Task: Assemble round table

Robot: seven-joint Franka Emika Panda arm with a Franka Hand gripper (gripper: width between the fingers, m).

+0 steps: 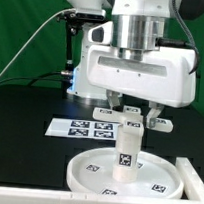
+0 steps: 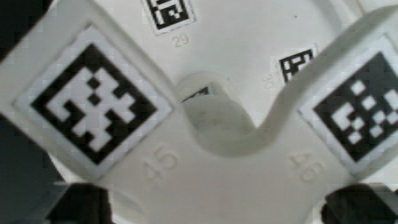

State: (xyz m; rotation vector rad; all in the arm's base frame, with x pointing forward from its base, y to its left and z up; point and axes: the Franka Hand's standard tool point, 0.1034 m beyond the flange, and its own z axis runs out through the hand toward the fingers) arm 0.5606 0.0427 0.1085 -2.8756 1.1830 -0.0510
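- fingers (image 1: 114, 103) of the gripper (image 1: 130, 112) are seen spread apart, with nothing pinched.
- the cross-shaped foot (image 1: 130, 120) is set on top of the upright leg (image 1: 126, 150), between and just under the fingertips; contact cannot be told.
- the leg is stood mid-disc (image 1: 84, 174), near the marker board (image 1: 80, 129).
- in the wrist view, two tagged arms of the foot (image 2: 107, 100) are seen close up.

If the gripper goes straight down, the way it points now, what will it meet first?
Probably the cross-shaped foot, right under the gripper and seemingly atop the upright leg; depth is unclear.
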